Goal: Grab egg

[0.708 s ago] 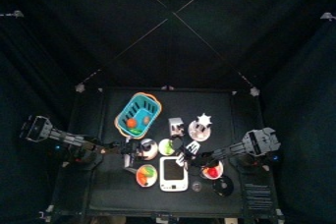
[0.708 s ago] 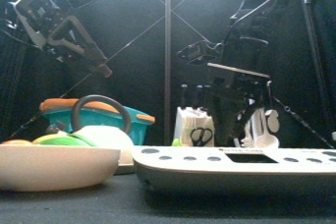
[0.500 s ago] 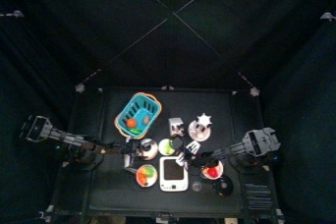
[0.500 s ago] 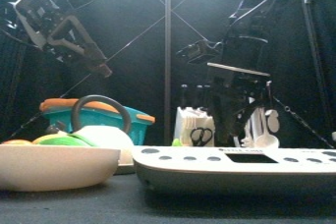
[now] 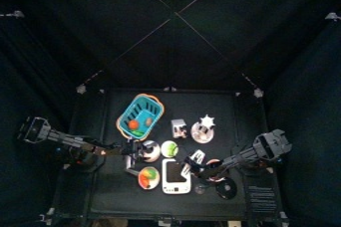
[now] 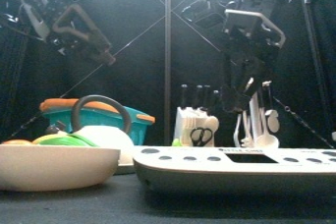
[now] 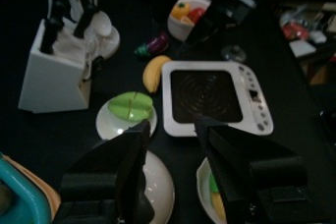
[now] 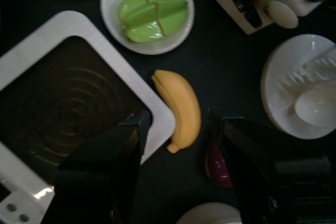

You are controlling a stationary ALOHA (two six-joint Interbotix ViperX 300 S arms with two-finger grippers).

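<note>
A white spoon lies on a white plate [image 8: 292, 59] in the right wrist view, beside my right gripper's jaw. My right gripper [image 8: 184, 122] is open and empty, hanging over a banana [image 8: 178, 110] between the plate and the cooker. In the top view it [image 5: 202, 164] is at the table's front right; in the front view it [image 6: 253, 110] hangs low. My left gripper [image 7: 174, 133] is open and empty above the bowls left of the cooker, at the front left in the top view [image 5: 124, 156].
A white toy induction cooker lies at the front middle. A white knife block [image 7: 53, 66], a bowl of green apple pieces [image 8: 155, 12], a fruit bowl [image 7: 194, 14], a purple thing [image 8: 221, 161] and a teal basket [image 5: 140, 114] crowd the table.
My right arm has swung towards the table's front and middle, and its gripper has risen in the front view. My left arm has barely moved.
</note>
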